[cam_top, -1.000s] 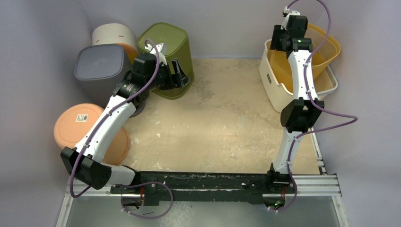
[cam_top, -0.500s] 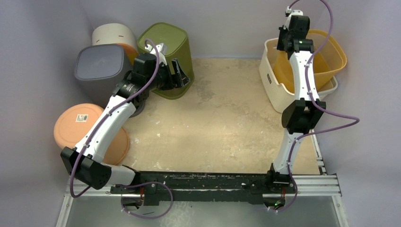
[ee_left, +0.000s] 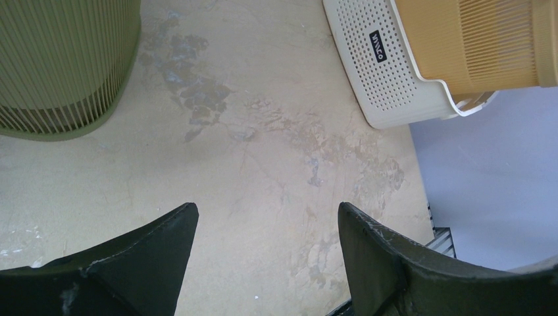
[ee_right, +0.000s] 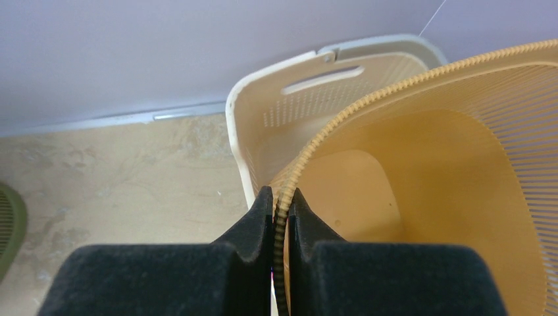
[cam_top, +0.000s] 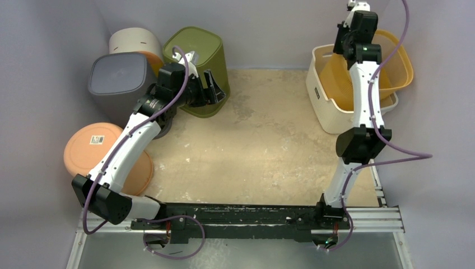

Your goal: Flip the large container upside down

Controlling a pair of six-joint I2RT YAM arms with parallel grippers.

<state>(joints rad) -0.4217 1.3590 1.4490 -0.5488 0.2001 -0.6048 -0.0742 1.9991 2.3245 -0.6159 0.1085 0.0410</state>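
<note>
Where the upper right of the overhead view meets the back wall, the large yellow container (cam_top: 399,60) sits tilted, mouth up, inside a white perforated basket (cam_top: 325,109). Its ribbed rim rises above the basket's edge. The right end effector (ee_right: 281,199) is clamped on that rim: in the right wrist view the two dark fingers (ee_right: 253,220) press together with the yellow edge pinched between them, at the lower centre of the frame. The white basket's handle slot shows just behind, in the upper middle.

Spreading out from there, the beige, stained tabletop (cam_top: 263,145) fills the centre of the overhead view.

At the upper left, an olive green ribbed container (cam_top: 196,47) stands upside down. The left end effector (cam_top: 215,88) hangs just in front of it, fingers spread apart with nothing between them; whether it touches the green wall cannot be told.

Left of the green one sit a grey container (cam_top: 117,78), bottom up, and a cream round container (cam_top: 134,40) behind it. At the lower left lies an orange round tub (cam_top: 84,147), bottom up, with a label on its base.
</note>
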